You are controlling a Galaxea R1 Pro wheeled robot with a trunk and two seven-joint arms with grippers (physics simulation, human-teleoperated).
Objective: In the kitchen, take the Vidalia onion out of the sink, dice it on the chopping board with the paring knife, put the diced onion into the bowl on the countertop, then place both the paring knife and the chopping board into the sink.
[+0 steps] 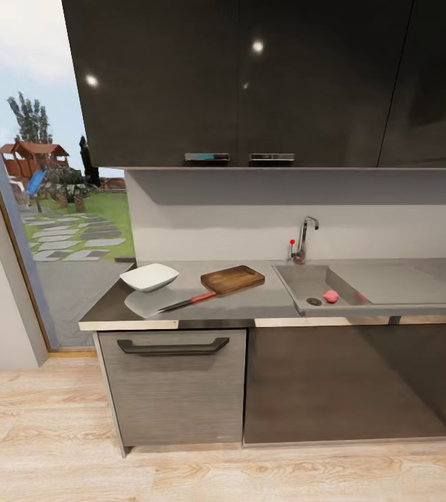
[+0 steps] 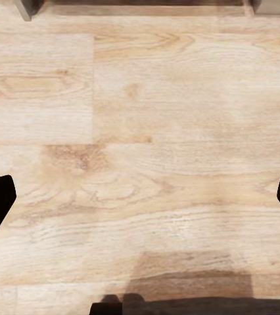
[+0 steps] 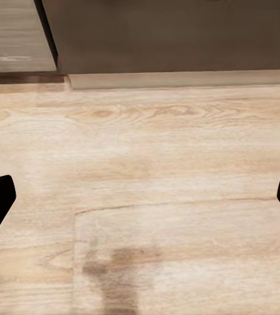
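Note:
A pink round Vidalia onion (image 1: 331, 296) lies in the sink (image 1: 305, 276) near the drain. The brown chopping board (image 1: 232, 279) rests on the grey countertop (image 1: 251, 304), left of the sink. In front of the board lies the paring knife (image 1: 189, 302), red handle toward the board. The white bowl (image 1: 149, 277) stands at the counter's left end. My left gripper (image 2: 140, 200) hangs open over the wooden floor (image 2: 140, 131). My right gripper (image 3: 140, 200) is open too, above the floor close to the cabinet base (image 3: 173, 39).
A faucet (image 1: 305, 237) rises behind the sink. Dark wall cabinets (image 1: 251, 84) hang above the counter. Under it sits a drawer with a black bar handle (image 1: 173, 346). A doorway (image 1: 63, 195) to a garden opens at the left. Wooden floor (image 1: 223, 474) lies between me and the cabinets.

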